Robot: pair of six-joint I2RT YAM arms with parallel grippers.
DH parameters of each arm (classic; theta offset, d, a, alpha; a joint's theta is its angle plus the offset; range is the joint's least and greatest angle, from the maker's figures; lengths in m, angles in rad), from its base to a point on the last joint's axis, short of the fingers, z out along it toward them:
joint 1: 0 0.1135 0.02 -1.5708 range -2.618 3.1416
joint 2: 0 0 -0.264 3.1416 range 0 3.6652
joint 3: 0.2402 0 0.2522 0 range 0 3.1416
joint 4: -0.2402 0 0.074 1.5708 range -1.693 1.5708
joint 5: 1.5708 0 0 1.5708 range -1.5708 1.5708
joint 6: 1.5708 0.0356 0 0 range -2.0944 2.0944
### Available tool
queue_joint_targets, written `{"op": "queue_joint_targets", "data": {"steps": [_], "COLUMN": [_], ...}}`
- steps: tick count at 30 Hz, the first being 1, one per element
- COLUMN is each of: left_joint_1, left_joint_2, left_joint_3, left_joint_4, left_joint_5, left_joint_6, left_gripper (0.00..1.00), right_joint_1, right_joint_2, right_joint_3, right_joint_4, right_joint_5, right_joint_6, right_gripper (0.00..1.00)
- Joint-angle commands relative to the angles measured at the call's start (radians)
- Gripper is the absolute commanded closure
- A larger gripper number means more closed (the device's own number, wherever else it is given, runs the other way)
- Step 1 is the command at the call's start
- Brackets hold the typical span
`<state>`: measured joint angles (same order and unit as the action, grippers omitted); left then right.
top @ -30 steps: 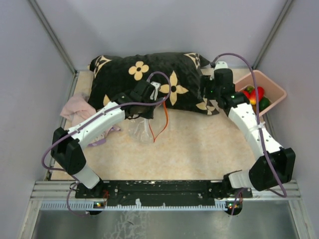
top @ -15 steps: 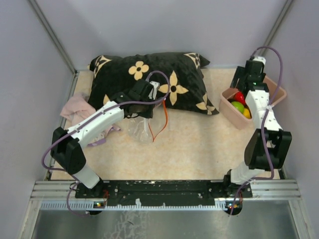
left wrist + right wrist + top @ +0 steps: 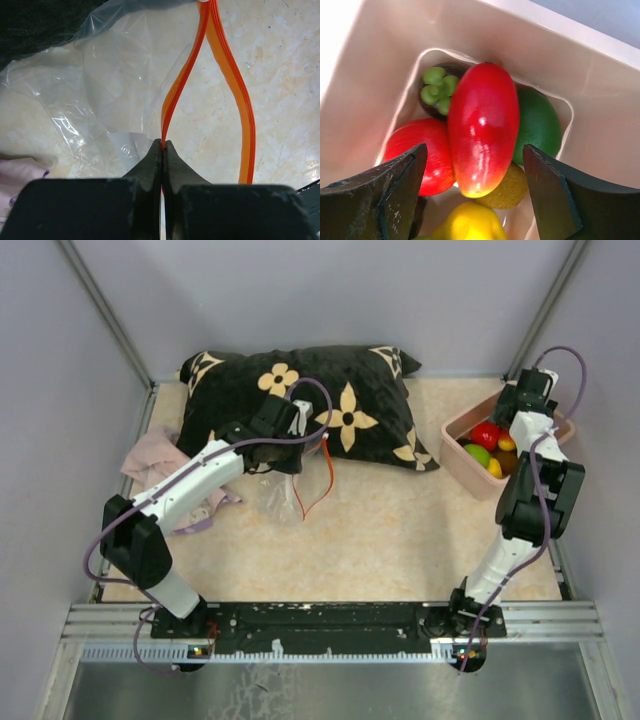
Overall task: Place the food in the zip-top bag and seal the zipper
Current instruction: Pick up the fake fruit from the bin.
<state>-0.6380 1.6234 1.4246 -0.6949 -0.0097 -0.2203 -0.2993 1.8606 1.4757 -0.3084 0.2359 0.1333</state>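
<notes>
- The left pincer [image 3: 163, 145] is closed tight on one side of the zipper [image 3: 247, 115], the red-orange strip along the mouth of the zip-top bag [image 3: 100, 90].
- The clear, crinkled bag lies on the counter [image 3: 400, 530], just in front of a black flowered pillow [image 3: 300, 390]. The two sides of the strip bow apart, so the mouth stands open. No food shows inside the bag.
- The food [image 3: 490, 445] sits in a pink bin [image 3: 455, 455] at the far right of the counter, well apart from the bag.
- The right pincer [image 3: 474, 150] hangs over the bin with its jaws spread wide and nothing between them in a grip. A red oblong fruit [image 3: 482, 127] lies on top of the pile between the two fingers. Around it are a rounder red piece, a green one, a yellow one and a dark one with a green cap.
- Judged step: the first pick. One arm holds the bag open while the other lines up on a fruit.
- The next move likely calls for lowering the right pincer until its fingers pass either side of the red oblong fruit, then closing across its narrow width. The glossy, rounded skin could slip, so a centred grip matters. The bin walls sit near the fingers and need clearance.
- The fruit must then be carried across the counter to the open mouth, and the zipper pressed shut last.
</notes>
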Motion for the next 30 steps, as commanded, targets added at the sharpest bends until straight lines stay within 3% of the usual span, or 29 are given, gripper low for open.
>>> {"op": "queue_joint_targets", "data": {"steps": [1,19,30], "left_joint_1": [0.004,0.004,0.004], "left_joint_2": [0.001,0.022,0.025], "left_joint_3": [-0.007,-0.007,-0.007], "left_joint_4": [0.011,0.008,0.006], "left_joint_5": [0.022,0.039,0.053], "left_joint_6": [0.007,0.007,0.006], "left_gripper": [1.0,1.0,1.0], "right_joint_1": [-0.035,-0.075,-0.075], "right_joint_2": [0.028,0.196,0.094], "right_joint_3": [0.059,0.089,0.046], "right_joint_4": [0.08,0.125,0.132], "right_joint_5": [0.044,-0.139,-0.153], "right_joint_6": [-0.029,-0.068,-0.081], "right_gripper": [0.21,0.19,0.5]}}
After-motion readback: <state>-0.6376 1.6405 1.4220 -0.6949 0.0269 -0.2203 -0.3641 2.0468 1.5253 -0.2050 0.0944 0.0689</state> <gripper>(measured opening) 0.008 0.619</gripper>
